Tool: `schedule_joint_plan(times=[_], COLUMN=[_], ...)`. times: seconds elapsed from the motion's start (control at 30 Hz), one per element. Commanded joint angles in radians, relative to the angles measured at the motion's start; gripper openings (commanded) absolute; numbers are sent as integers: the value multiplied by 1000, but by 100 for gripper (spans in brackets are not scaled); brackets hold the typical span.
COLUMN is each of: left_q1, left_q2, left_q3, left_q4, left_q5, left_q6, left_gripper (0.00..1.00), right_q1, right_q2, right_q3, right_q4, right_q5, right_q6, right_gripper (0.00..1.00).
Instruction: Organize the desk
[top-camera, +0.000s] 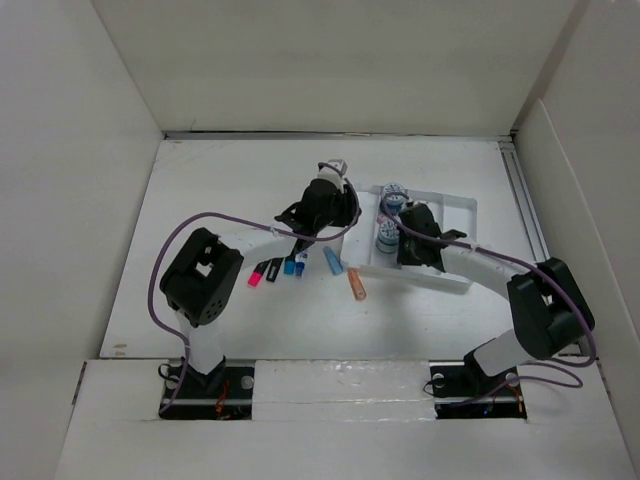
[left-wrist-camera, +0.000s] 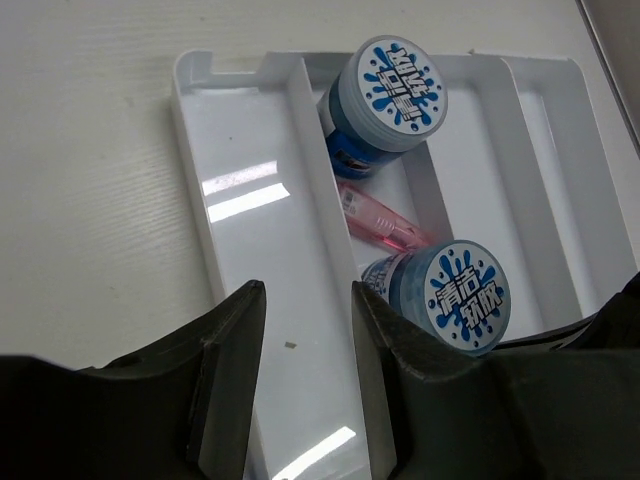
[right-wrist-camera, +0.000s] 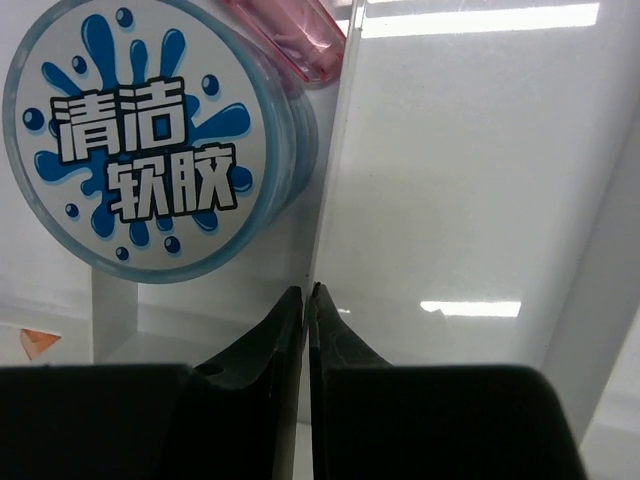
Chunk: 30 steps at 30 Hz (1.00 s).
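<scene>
**Bench** (top-camera: 250, 190): flat white top walled by tall white panels, stretching from the arm bases to the back panel. It carries everything listed below.

**Tray** (top-camera: 455, 225): white plastic with long compartments, on the right half of the bench at a slight angle.

**Tray contents, middle compartment:**
- Far tub (left-wrist-camera: 402, 85), round, with a blue splash lid.
- Near tub (left-wrist-camera: 465, 297), same kind.
- Pink pen (left-wrist-camera: 385, 220), lying flat between the two tubs.

**Loose on the bench, left of the tray, in a rough row:**
- Pink marker (top-camera: 257, 275)
- Black marker (top-camera: 275, 268)
- Blue marker (top-camera: 289, 266)
- Light-blue marker (top-camera: 333, 261)
- Orange marker (top-camera: 357, 283), the nearest to the tray.

**Left gripper** (left-wrist-camera: 307, 290): fingers apart, hanging over the tray's narrow outer compartment. One finger is near the outer wall and the other is beside the partition.

**Right gripper** (right-wrist-camera: 308, 292): fingers pressed together with only a thin slit between them. The tips sit at the top edge of the partition just beside the near tub, apparently pinching that thin wall. The close view leaves this unsure.
</scene>
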Motion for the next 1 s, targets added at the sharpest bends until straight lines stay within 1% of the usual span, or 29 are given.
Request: schedule_joint_plan(times=[0.0,0.1,0.17,0.2,0.23,0.3,0.33,0.37,0.4,0.43,0.47,0.5,0.53,0.57,0.6,0.63,0.67,0.73,0.87,0.9,0.97], left_q1=[-5,-17,-54,-54,-68,-79,-79,-89,-103,-103,-103,-114,-114,-114,-114,-94,-94,-73,18,27,38], left_q2=[2,33,50,71,85,120,130,140,179,179,193,215,222,220,204,182,182,133,23,6,-28], left_q3=[45,77,112,126,146,195,209,232,265,266,305,319,326,312,280,267,267,222,84,48,28], left_q4=[23,-4,-23,-27,-38,-65,-70,-72,-87,-87,-119,-133,-139,-126,-98,-93,-87,-72,40,51,54], left_q5=[60,60,37,34,32,30,34,38,24,24,9,-26,-32,-43,-69,-83,-94,-103,-57,-49,-54], left_q6=[1,35,70,79,93,104,113,137,166,167,183,182,174,159,104,66,65,1,-83,-91,-91], left_gripper=[35,34,33,33,33,33,33,32,32,32,32,32,31,31,31,31,31,33,36,36,36], right_q1=[-17,-17,-17,-17,-17,-17,-17,-17,-17,-17,-17,-17,-17,-17,-7,3,3,23,65,66,76], right_q2=[-78,-88,-111,-121,-145,-173,-190,-223,-257,-257,-283,-292,-299,-297,-280,-251,-251,-186,-56,-38,-3], right_q3=[1,10,6,1,-2,-3,0,1,6,6,7,9,9,10,13,21,21,52,144,156,170], right_q4=[-15,-39,-41,-39,-33,-32,-30,-30,-32,-33,-32,-32,-25,-18,20,39,39,51,16,16,36], right_q5=[-70,-43,-35,-33,-32,-33,-35,-33,-33,-35,-36,-41,-49,-52,-82,-78,-78,-40,35,48,65], right_q6=[-36,-41,-41,-41,-39,-39,-39,-39,-39,-39,-41,-41,-44,-44,-50,-53,-53,-61,-68,-65,-62], right_gripper=[0,0,0,2,12,22,24,30,37,37,42,43,49,55,70,75,75,87,92,92,92])
